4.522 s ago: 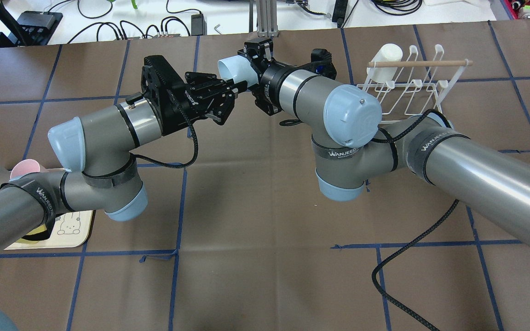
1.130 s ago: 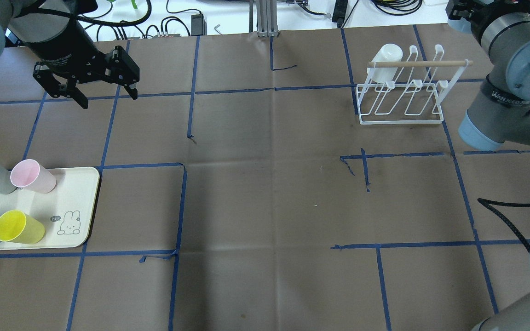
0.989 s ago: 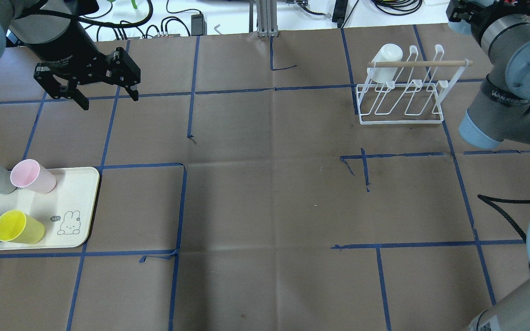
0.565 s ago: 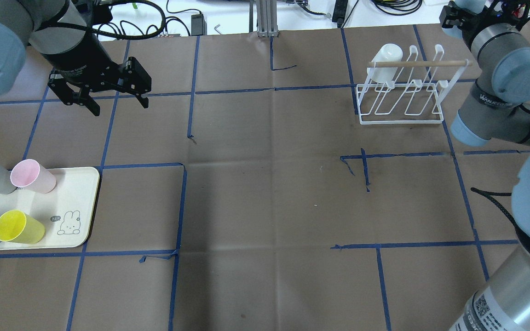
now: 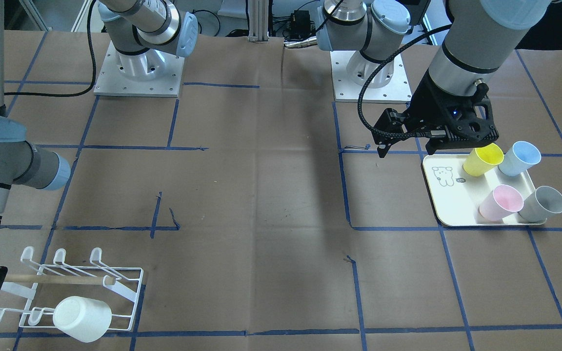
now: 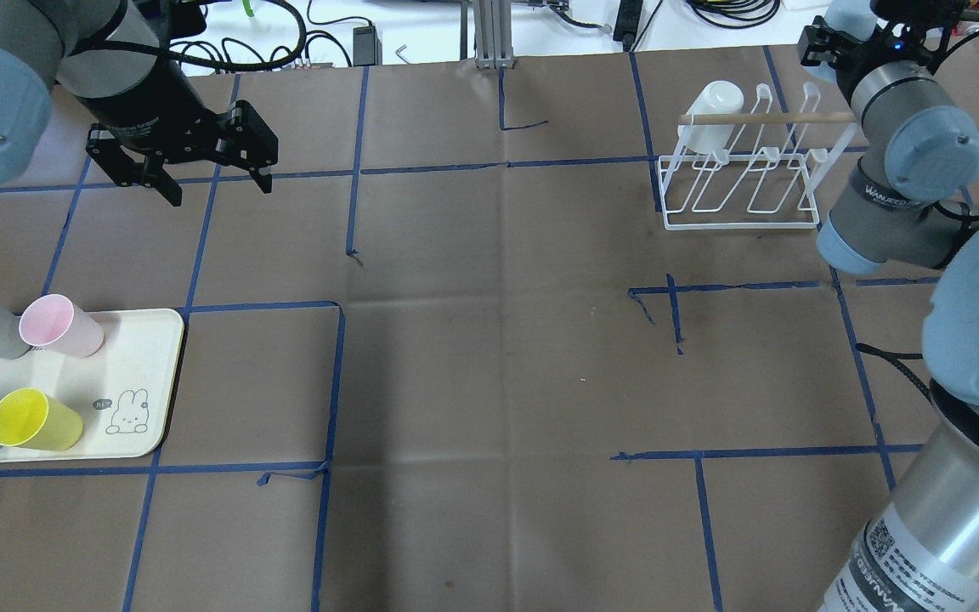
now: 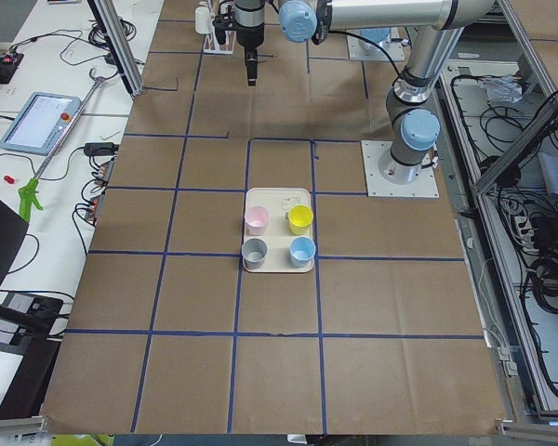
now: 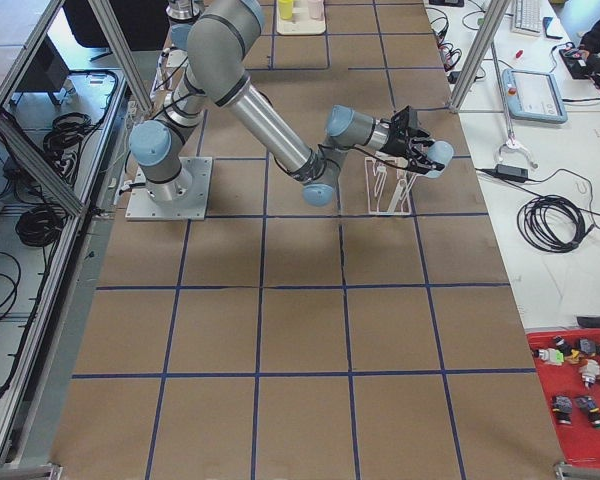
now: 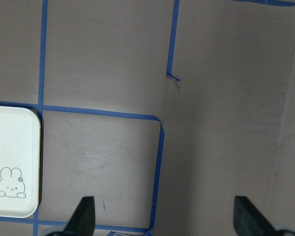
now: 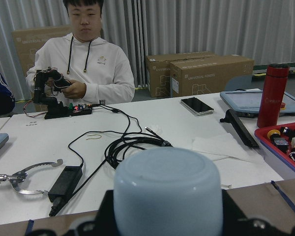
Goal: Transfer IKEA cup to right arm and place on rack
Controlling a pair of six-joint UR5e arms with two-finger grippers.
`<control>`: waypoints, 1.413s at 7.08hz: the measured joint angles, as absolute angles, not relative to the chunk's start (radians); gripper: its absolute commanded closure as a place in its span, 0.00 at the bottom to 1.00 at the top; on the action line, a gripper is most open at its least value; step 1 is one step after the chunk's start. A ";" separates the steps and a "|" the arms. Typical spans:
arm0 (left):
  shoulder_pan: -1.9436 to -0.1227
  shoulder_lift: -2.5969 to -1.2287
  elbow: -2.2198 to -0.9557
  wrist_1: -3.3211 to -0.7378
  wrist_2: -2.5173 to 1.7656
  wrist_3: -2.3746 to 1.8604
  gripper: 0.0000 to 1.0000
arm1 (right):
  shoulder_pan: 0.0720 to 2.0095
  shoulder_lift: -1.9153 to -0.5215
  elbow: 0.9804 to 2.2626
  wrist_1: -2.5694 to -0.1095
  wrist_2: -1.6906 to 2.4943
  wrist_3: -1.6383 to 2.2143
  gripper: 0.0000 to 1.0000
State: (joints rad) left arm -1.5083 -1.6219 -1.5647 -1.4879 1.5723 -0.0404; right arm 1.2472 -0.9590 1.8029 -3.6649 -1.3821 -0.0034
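The right gripper [image 6: 842,25] is closed on the pale blue cup [image 10: 167,189] and holds it in the air at the far right of the table, just beyond the right end of the rack [image 6: 761,118]. In the wrist camera the cup seems to have its closed bottom toward the camera and its mouth away. Its long axis is then nearly level, which suits a prong. The rack lies to the left of the fingers and a little nearer. Its far left prong carries already a white cup [image 6: 713,102], while the prongs on the right, closest to the gripper, are free. I judge the next move goes leftward and down over one of them. The left gripper [image 6: 219,174] hangs wide open and empty over the far left of the table, well apart from the rack. The tray [image 6: 141,357] with four cups is nearer on that side.
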 measured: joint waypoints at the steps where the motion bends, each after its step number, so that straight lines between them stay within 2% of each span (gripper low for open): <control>1: -1.509 -1.622 -1.564 -1.487 1.593 -0.040 0.01 | 1.248 -0.956 1.818 -3.668 -1.382 -0.004 0.92; 2: -1.509 -1.622 -1.563 -1.486 1.599 -0.040 0.01 | 1.248 -0.954 1.830 -3.668 -1.383 -0.005 0.75; 3: -1.509 -1.622 -1.561 -1.485 1.597 -0.040 0.01 | 1.249 -0.951 1.841 -3.668 -1.386 -0.006 0.09; 4: -1.509 -1.622 -1.560 -1.485 1.586 -0.041 0.01 | 1.250 -0.952 1.854 -3.666 -1.390 -0.006 0.00; 10: -1.509 -1.617 -1.563 -1.480 1.578 -0.040 0.01 | 1.264 -0.999 1.854 -3.642 -1.388 0.012 0.00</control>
